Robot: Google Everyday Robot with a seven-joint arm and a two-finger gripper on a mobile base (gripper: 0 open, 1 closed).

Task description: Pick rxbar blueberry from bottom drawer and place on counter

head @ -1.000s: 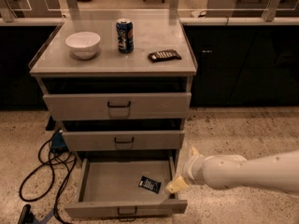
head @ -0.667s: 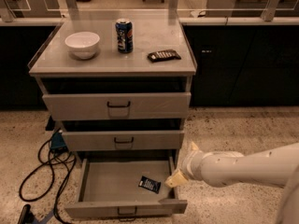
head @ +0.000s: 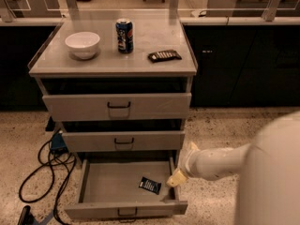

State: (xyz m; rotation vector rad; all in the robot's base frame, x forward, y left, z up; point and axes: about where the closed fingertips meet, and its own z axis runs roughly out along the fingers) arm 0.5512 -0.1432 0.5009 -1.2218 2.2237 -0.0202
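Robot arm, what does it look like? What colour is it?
The arm is a smooth, rounded, creamy-white tube with no cables or markings showing. Its gripper, a yellowish tip, sits at the right edge of the bottom drawer.

Arm [head: 220, 162]: smooth cream-white shell, round in section, matte, evenly coloured along its length. Toward the right it merges into a large rounded white housing [head: 274, 172] that fills the lower right corner; its surface is plain. At the wrist end the shell narrows to a short collar, with a small pale-yellow angular tab on the upper side. End effector [head: 176, 177]: short, blocky, yellowish-tan, a shade darker than the arm shell. Location: just above the right wall of the bottom drawer [head: 108, 186], near its front right corner.
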